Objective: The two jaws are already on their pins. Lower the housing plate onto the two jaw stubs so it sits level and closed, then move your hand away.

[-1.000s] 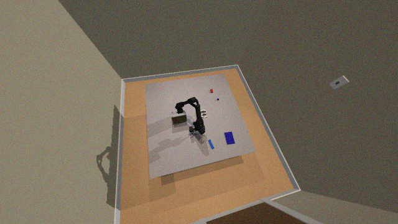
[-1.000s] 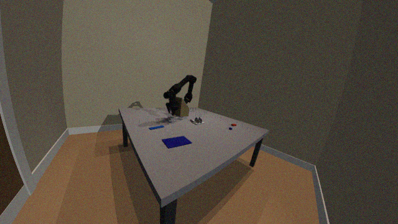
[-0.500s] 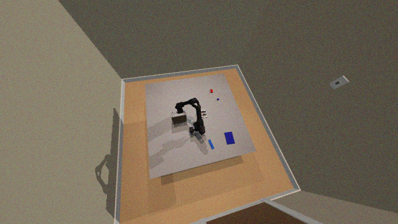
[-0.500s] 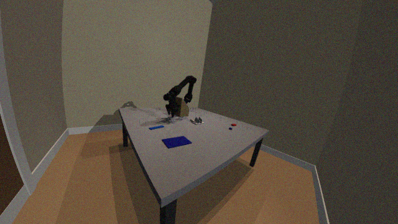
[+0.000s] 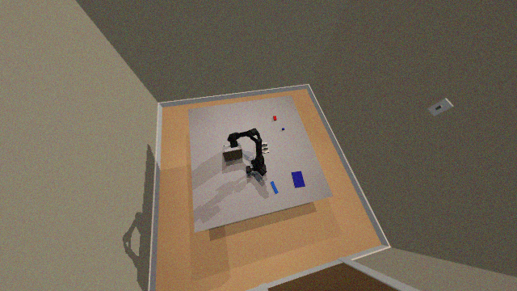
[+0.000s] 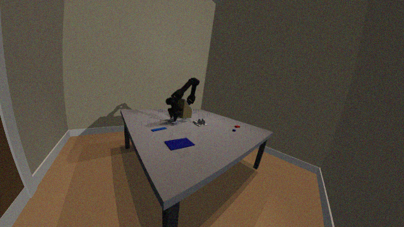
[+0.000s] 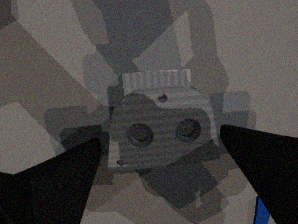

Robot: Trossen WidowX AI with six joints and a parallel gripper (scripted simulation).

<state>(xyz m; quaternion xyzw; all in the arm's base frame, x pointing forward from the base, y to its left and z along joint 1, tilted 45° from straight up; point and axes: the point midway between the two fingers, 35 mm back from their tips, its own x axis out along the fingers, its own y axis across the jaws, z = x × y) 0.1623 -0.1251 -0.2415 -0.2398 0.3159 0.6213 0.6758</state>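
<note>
The step in hand is judged to be the pick-up of the housing plate point(image 7: 162, 145), which lies on the desk point(image 5: 210, 121) point(image 6: 177, 167) under the gripper point(image 5: 256, 175) point(image 6: 173, 121) point(image 7: 161, 137), on the arm's side of the blue strip point(image 5: 275, 187) point(image 6: 158, 129). The wrist view shows the plate between the spread fingertips, two round holes facing up. The gripper stands almost fully open and has hold of nothing. The jaw assembly point(image 5: 265, 148) point(image 6: 200, 123) sits apart from the plate, nearer the desk's middle; its stubs are uncovered, so fitting is outstanding. The dark blue panel point(image 5: 298, 179) point(image 6: 179, 144) lies toward the desk's near-right corner in the top view. Next move, in my assessment: centre over the plate, descend squarely, close on its edges, then lift it level.
</note>
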